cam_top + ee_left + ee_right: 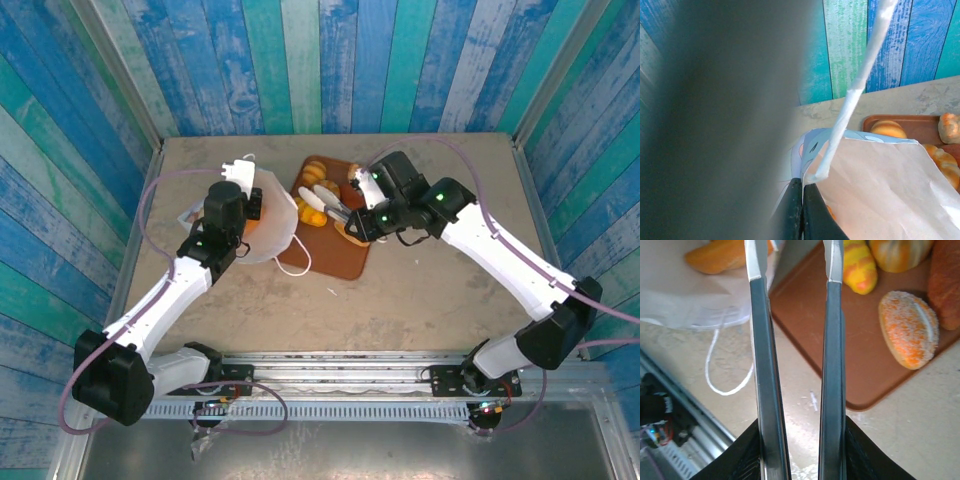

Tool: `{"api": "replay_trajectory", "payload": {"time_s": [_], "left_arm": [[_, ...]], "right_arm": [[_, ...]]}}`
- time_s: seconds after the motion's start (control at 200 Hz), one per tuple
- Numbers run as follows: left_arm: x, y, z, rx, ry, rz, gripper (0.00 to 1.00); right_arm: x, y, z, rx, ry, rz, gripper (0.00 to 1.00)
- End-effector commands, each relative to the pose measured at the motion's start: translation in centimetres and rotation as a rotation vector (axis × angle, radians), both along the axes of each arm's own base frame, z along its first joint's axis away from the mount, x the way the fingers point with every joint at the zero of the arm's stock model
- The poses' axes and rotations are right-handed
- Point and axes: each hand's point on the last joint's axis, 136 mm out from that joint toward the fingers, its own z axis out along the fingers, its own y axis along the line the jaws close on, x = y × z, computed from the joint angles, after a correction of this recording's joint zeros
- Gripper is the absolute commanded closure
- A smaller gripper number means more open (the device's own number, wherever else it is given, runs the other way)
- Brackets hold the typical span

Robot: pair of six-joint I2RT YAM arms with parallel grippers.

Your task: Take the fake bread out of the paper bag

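The white paper bag (272, 232) lies left of the brown tray (340, 262), its mouth toward the tray. My left gripper (808, 184) is shut on the paper bag's (890, 190) rim, beside the cord handle (860, 85). An orange piece of fake bread (722, 255) shows inside the bag (680, 290), at its mouth. Several more pieces lie on the tray (840, 340): a yellow-orange one (858, 267), a sugared roll (909, 327) and a brown loaf (945, 285). My right gripper (354, 227) hovers open over the tray, nothing between its fingers (762, 365).
The bag's other cord handle (725, 375) loops onto the table in front of the bag. Blue plank walls close in the table's far side and both flanks. A metal rail (340, 372) runs along the near edge. Bare table lies right of the tray.
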Motion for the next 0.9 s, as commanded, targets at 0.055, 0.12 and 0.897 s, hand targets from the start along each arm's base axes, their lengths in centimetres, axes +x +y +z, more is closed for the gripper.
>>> {"api": "replay_trajectory", "payload": {"time_s": [0.055, 0.12, 0.897], "left_arm": [[0.3, -0.4, 0.4, -0.005, -0.033, -0.020, 1.00], [0.4, -0.4, 0.3, -0.005, -0.028, -0.022, 1.00], [-1.9, -1.6, 0.4, -0.126, -0.099, -0.125, 1.00]], "right_arm": [[-2.3, 2.5, 3.2, 0.122, -0.009, 0.092, 0.63], [-3.0, 3.2, 3.2, 0.126, 0.000, 0.120, 0.63], [-1.7, 11.8, -5.1, -0.004, 0.147, 0.159, 0.62]]}}
